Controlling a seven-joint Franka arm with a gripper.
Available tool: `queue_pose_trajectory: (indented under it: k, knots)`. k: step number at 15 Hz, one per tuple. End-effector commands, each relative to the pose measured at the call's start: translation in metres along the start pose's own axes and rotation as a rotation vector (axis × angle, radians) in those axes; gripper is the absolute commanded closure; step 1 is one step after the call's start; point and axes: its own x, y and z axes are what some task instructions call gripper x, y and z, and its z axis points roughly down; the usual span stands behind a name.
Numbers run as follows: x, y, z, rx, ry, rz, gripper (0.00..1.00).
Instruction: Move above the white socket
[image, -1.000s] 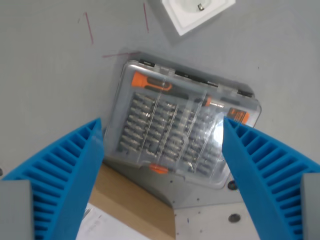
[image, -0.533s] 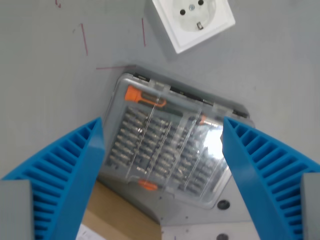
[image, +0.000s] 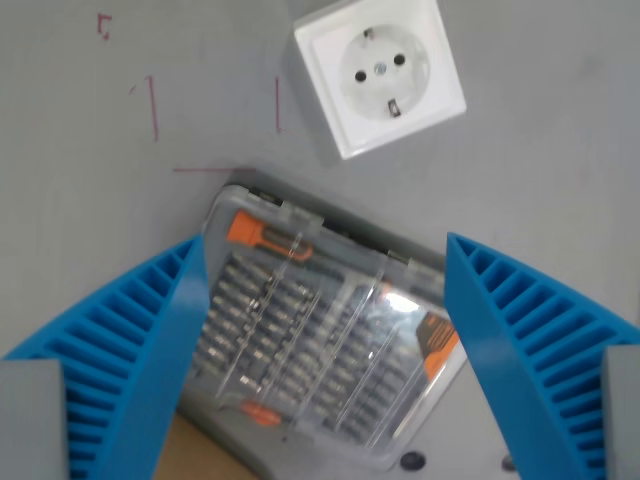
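Red pen marks (image: 154, 107) cross the grey worktop (image: 560, 150) at the wrist view's upper left. The clear bit case (image: 325, 330) lies tilted between the blue fingers (image: 150, 350) of the gripper (image: 325, 290), spread wide and empty. The white socket (image: 380, 76) sits flat near the top, just above the case and apart from it.

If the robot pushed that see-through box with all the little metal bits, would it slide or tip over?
The clear bit case lies flat and wide, so it would probably slide, not tip. Its many metal bits suggest it is heavy for its size. The shiny plastic lid looks stiff and maybe slippery.
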Motion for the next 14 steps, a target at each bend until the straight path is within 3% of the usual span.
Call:
queue_pose_trajectory:
  k: [1, 14]
  knots:
    - [0.013, 0.008, 0.009, 0.007, -0.022, -0.169, 0.00]
    - [0.036, 0.023, 0.046, 0.014, -0.012, -0.292, 0.00]
